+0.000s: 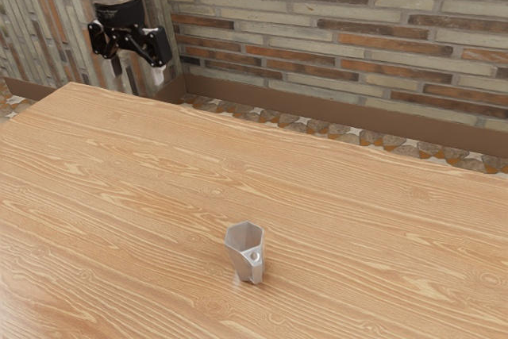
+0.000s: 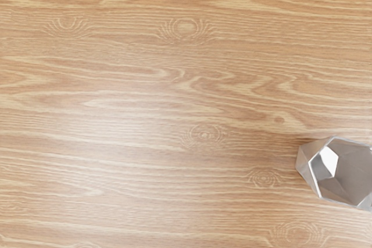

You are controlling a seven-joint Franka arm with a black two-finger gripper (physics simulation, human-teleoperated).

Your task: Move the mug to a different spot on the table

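Observation:
A small grey faceted mug [image 1: 245,252] stands upright on the wooden table [image 1: 119,196], toward its front and about midway across the exterior view. My gripper [image 1: 140,71] hangs high over the table's far corner at the exterior view's upper left, well away from the mug. Its fingers are open with nothing between them. The wrist view looks straight down on the table, and the mug [image 2: 337,170] shows there from above, off to one side of my hand.
A brick wall [image 1: 341,29] with a brown baseboard runs behind the table's far edge. Bare wood grain [image 2: 174,103] lies under my hand.

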